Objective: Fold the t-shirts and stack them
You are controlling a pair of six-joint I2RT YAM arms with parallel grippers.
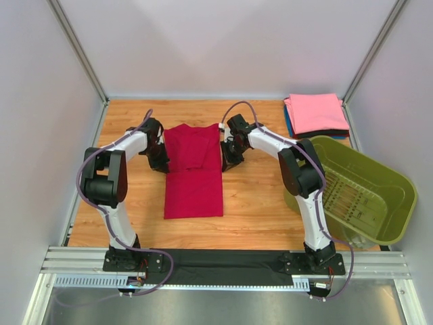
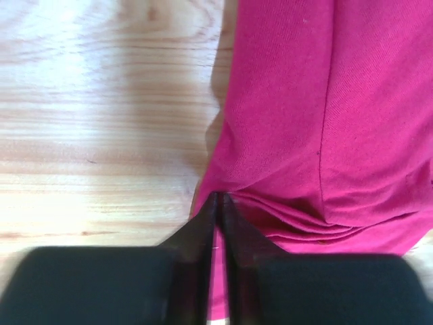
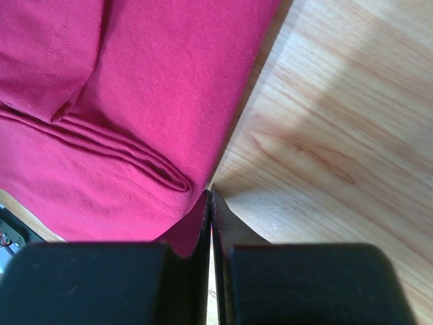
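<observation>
A crimson-red t-shirt (image 1: 194, 183) lies flat mid-table as a long strip, with its sleeves folded in over the upper half. My left gripper (image 1: 162, 161) sits at its left edge. In the left wrist view that gripper (image 2: 220, 198) is shut, with a strip of red cloth (image 2: 304, 101) bunched between the fingers. My right gripper (image 1: 226, 159) sits at the opposite edge. In the right wrist view it (image 3: 210, 193) is shut at the shirt's (image 3: 135, 81) folded rim, with only a sliver of red showing between the tips. A folded stack with the pink t-shirt (image 1: 314, 112) on top rests at the back right.
An olive-green plastic basket (image 1: 358, 193) stands tilted at the right, close to the right arm's base. Grey walls enclose the wooden table (image 1: 257, 210) on three sides. The folded stack lies against the back right corner, just behind the basket.
</observation>
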